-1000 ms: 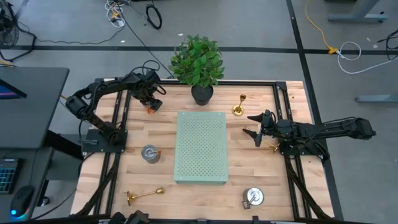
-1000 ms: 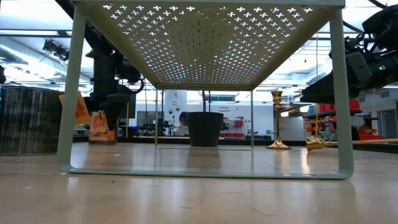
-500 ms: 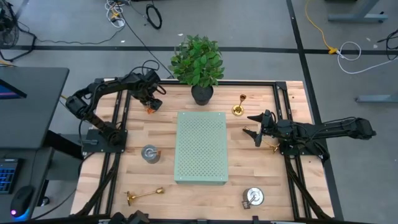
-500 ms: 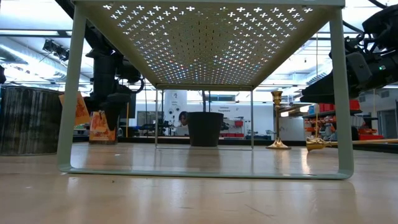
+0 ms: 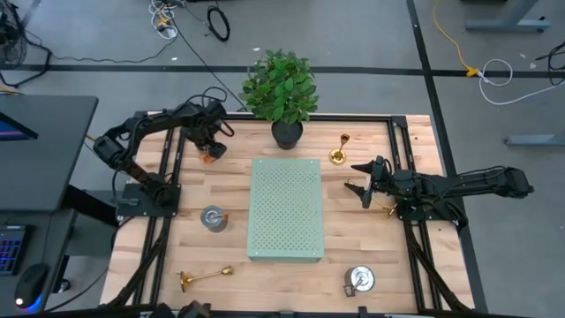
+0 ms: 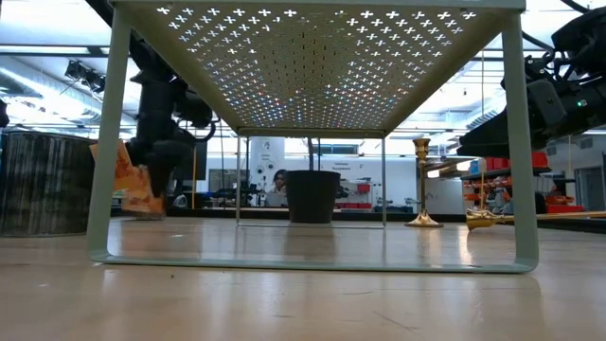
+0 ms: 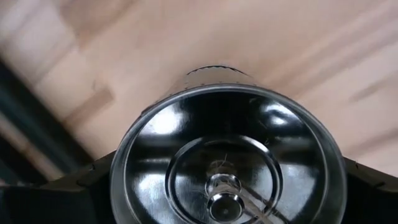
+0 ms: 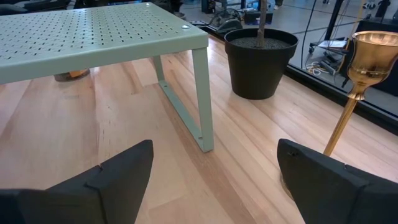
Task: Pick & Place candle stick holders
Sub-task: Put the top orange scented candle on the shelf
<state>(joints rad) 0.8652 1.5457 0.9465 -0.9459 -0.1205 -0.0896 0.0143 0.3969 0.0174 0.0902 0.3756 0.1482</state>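
My left gripper is at the table's far left, shut on a squat silver candle holder, which shows copper-tinted in the low view. A second silver holder stands left of the green board. A third silver holder sits near the front right. One gold holder stands upright at the far right and also shows in the right wrist view. Another gold holder lies on its side at the front left. A third gold holder lies beside the right arm. My right gripper is open and empty, right of the board. My left gripper pinches the silver holder's round outer wall between its two fingers, one on each side. The fingers come from above, pointing down outside its wall. The holder sits tilted low over the table; whether its base touches the wood I cannot tell.
The pale green perforated board stands on legs in the table's middle. A black-potted plant stands at the far edge between the arms. Black frame rails run along the table's sides. Bare wood lies either side of the board.
My left gripper has moved a little toward the table's left edge with the silver holder. The holder has tipped from upright to tilted.
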